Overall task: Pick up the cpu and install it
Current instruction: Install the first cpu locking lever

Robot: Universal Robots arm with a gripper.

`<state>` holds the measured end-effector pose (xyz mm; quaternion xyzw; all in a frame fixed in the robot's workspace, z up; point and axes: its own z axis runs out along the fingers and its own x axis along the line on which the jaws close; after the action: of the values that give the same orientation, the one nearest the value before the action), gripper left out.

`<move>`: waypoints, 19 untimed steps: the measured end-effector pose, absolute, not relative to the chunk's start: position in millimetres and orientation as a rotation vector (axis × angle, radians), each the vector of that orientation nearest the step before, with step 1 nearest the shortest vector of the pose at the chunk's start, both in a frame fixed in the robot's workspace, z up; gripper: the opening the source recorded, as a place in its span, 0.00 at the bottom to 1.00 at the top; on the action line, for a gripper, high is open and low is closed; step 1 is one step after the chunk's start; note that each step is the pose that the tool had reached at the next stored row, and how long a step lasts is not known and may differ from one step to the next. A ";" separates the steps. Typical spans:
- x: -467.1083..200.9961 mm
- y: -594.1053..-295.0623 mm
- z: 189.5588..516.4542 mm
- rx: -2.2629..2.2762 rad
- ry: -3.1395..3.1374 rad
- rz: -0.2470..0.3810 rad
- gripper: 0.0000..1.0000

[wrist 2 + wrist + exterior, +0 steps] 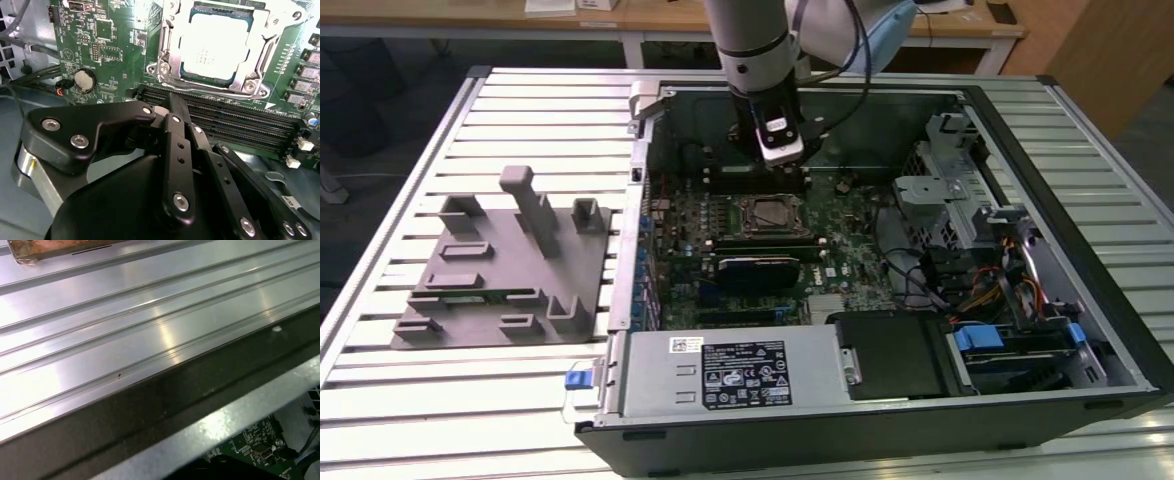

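In the second wrist view the gripper [172, 107] fills the foreground with its fingers [172, 150] closed together on nothing, hanging above the memory slots [240, 127] — beyond them the cpu [212, 47] sits seated in the socket [167, 65] on the motherboard [115, 45] — inside the open case [1067, 180].

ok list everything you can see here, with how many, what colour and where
cpu: one, silvery top, seated in the socket in the second wrist view
socket: one, silvery frame, mid motherboard
motherboard: one, green, floor of the case
case: one, black, open, on the table
power supply: one, grey, near edge of the case
tray: one, grey, on the table at the exterior view's left
table: one, slatted silver
gripper: one, black, above the memory slots beside the socket
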<state>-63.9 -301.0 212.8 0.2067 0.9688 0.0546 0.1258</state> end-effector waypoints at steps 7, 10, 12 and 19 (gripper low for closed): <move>-61.5 -301.7 212.5 0.624 2.905 0.136 0.11; -59.8 -302.8 212.3 0.637 2.958 0.121 0.11; -58.9 -304.0 212.4 0.643 2.980 0.114 0.11; -55.0 -304.8 212.3 0.645 2.979 0.114 0.11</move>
<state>-55.0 -304.8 212.3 0.2113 0.9756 0.0372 0.0454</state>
